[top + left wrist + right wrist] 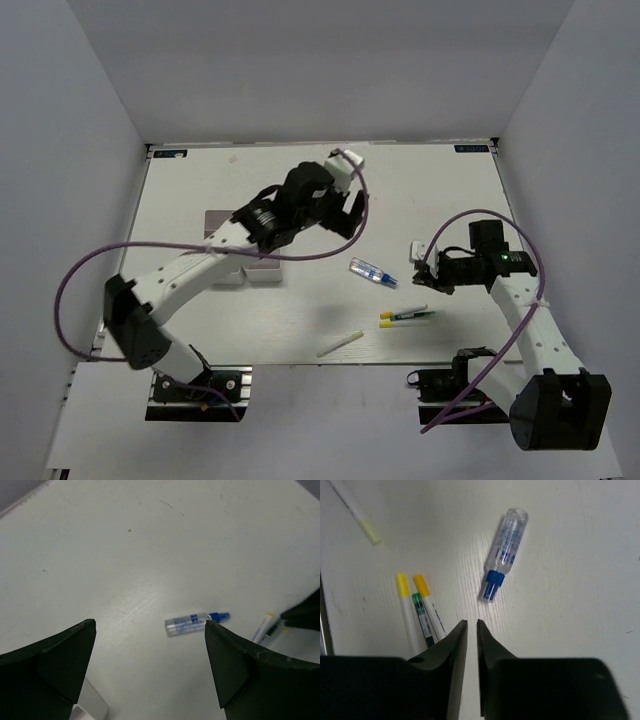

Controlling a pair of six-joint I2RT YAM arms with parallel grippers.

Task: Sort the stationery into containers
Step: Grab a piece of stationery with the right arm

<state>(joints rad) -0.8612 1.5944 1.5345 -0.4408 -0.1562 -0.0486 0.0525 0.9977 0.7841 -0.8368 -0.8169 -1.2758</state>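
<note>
A clear-blue tube [372,272] [192,623] [504,550] lies mid-table. Two yellow-capped white markers [405,316] [407,615] lie side by side with a green-banded pen [422,617] between them. A white stick [338,343] [355,510] rests near the front edge. The containers [255,275] sit mostly hidden under my left arm; parts of several show. My left gripper [345,213] [150,623] hangs wide open and empty above the bare table, behind the tube. My right gripper [422,268] [472,621] hovers just right of the tube, jaws closed to a thin slit with nothing between them.
A grey rectangular patch [222,222] lies left of centre beside the left arm. The purple cable [300,255] loops low over the table between the containers and the tube. White walls [560,120] enclose the table on three sides.
</note>
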